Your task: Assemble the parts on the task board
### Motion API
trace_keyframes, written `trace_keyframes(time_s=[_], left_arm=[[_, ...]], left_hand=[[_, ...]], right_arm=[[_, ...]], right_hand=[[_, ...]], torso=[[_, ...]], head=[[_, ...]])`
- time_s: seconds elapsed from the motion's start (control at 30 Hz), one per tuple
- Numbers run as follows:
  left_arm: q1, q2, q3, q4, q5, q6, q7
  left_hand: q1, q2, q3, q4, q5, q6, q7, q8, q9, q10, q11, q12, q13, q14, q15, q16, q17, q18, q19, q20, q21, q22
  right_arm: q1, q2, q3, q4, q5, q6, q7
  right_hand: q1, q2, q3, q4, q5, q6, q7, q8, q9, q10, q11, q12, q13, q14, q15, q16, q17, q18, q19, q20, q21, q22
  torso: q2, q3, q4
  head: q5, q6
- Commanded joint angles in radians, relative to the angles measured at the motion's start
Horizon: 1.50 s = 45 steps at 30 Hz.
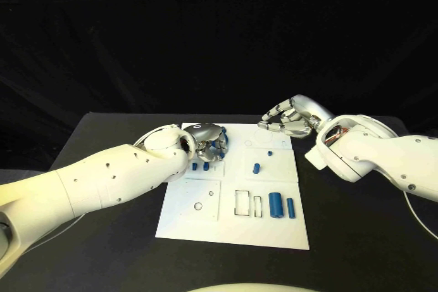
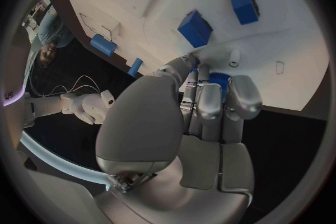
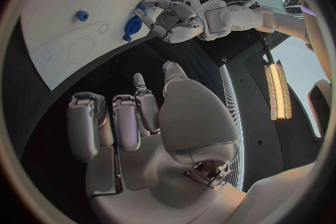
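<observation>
— Two hands are over the far part of the task board (image 1: 233,232). What does the left hand (image 1: 208,144) do?

— Its fingers (image 2: 210,102) are curled together on a round blue part (image 2: 219,79), at the far left of the board.

— And the right hand (image 1: 290,116)?

— It hangs above the far right corner, fingers bent and a little apart, holding nothing.

— Where are other parts?

— Two long blue bars (image 1: 283,206) lie near the right edge, and two small blue blocks (image 1: 200,167) sit just near the left hand.
</observation>
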Motion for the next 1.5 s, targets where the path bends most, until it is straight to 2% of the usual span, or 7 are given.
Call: trace_keyframes(time_s=[0.03,0.17,0.4,0.57,0.9,1.17,1.5], left_arm=[[-0.003,0.005,0.0,-0.001,-0.006,0.011,0.005],[-0.004,0.008,0.0,-0.002,-0.005,0.015,0.004],[-0.004,0.013,0.0,-0.011,-0.005,0.029,-0.001],[-0.005,0.012,0.0,-0.014,-0.005,0.03,-0.004],[-0.005,-0.003,0.004,0.001,0.03,-0.029,-0.003],[-0.001,-0.05,0.025,0.048,0.085,-0.077,0.002],[0.006,-0.126,0.032,0.106,0.127,-0.076,-0.01]], left_hand=[[-0.003,0.009,0.009,0.001,-0.007,0.011,-0.003,-0.005,-0.002,0.017,0.0,-0.007,-0.002,0.008,0.001,0.007,-0.004,-0.01,0.008,-0.003,0.01,0.008],[-0.004,0.013,0.015,0.0,-0.01,0.022,-0.003,-0.006,-0.003,0.036,-0.004,-0.01,-0.002,0.008,-0.001,0.009,-0.006,-0.012,0.012,-0.005,0.018,0.018],[-0.006,0.021,0.035,-0.007,-0.011,0.059,-0.007,-0.011,-0.006,0.081,-0.009,-0.039,-0.005,0.009,-0.007,0.012,-0.015,-0.014,0.015,-0.009,0.029,0.032],[-0.008,0.024,0.043,-0.012,-0.012,0.079,-0.009,-0.013,-0.006,0.105,-0.013,-0.056,-0.005,0.009,-0.01,0.014,-0.02,-0.015,0.018,-0.012,0.035,0.041],[-0.004,0.024,0.05,-0.021,-0.011,0.089,-0.008,-0.018,-0.006,0.119,-0.015,-0.071,-0.005,0.009,-0.011,0.016,-0.021,-0.019,0.026,-0.014,0.047,0.057],[-0.006,0.021,0.052,-0.024,-0.01,0.094,-0.007,-0.02,-0.006,0.125,-0.015,-0.078,-0.005,0.009,-0.011,0.017,-0.022,-0.02,0.028,-0.015,0.051,0.062],[-0.011,0.016,0.053,-0.026,-0.011,0.099,-0.007,-0.024,-0.007,0.135,-0.015,-0.086,-0.004,0.009,-0.012,0.018,-0.024,-0.021,0.031,-0.015,0.056,0.069]], right_arm=[[-0.001,0.001,0.0,0.002,-0.003,0.009,0.006],[-0.001,0.001,0.0,0.002,-0.003,0.01,0.005],[-0.001,0.0,0.0,0.003,-0.003,0.01,0.005],[0.0,0.0,0.0,0.004,-0.003,0.009,0.005],[0.0,-0.002,0.0,0.004,-0.003,0.008,0.005],[0.0,-0.004,0.0,0.003,-0.004,0.007,0.005],[0.0,-0.006,0.0,0.002,-0.004,0.006,0.004]], right_hand=[[0.007,0.005,-0.001,-0.006,0.005,-0.001,-0.003,0.004,-0.001,-0.002,-0.004,-0.002,0.075,0.065,-0.01,-0.004,0.102,0.01,0.046,-0.007,-0.001,0.167],[0.007,0.006,-0.001,-0.006,0.006,-0.001,-0.003,0.004,-0.001,0.0,-0.004,-0.001,0.076,0.066,-0.01,-0.003,0.103,0.01,0.047,-0.007,0.0,0.168],[0.007,0.006,-0.001,-0.006,0.006,-0.001,-0.003,0.004,-0.001,0.0,-0.004,-0.001,0.076,0.066,-0.01,-0.003,0.103,0.01,0.047,-0.007,0.0,0.168],[0.007,0.006,-0.001,-0.006,0.006,-0.001,-0.003,0.004,-0.001,0.0,-0.004,-0.001,0.076,0.066,-0.01,-0.003,0.103,0.01,0.047,-0.007,0.0,0.168],[0.007,0.006,-0.001,-0.006,0.006,-0.001,-0.003,0.004,-0.001,0.0,-0.004,-0.001,0.076,0.066,-0.01,-0.003,0.103,0.01,0.047,-0.007,0.0,0.168],[0.007,0.006,-0.001,-0.006,0.006,-0.001,-0.003,0.004,-0.001,0.0,-0.004,-0.001,0.076,0.066,-0.01,-0.003,0.103,0.01,0.047,-0.007,0.0,0.168],[0.007,0.006,-0.001,-0.006,0.006,-0.001,-0.003,0.004,-0.001,0.0,-0.004,-0.001,0.076,0.066,-0.01,-0.003,0.103,0.01,0.047,-0.007,0.0,0.168]], torso=[[0.0,0.0004,-0.0009],[0.0,0.0012,-0.0025],[-0.001,0.0008,0.0007],[0.0,0.0005,0.0004],[-0.001,-0.0005,0.001],[-0.003,-0.0006,0.0035],[-0.005,-0.0006,0.0075]], head=[[-0.001,-0.001],[-0.002,-0.001],[-0.002,-0.002],[-0.004,-0.001],[-0.004,0.003],[-0.005,0.006],[-0.004,0.004]])
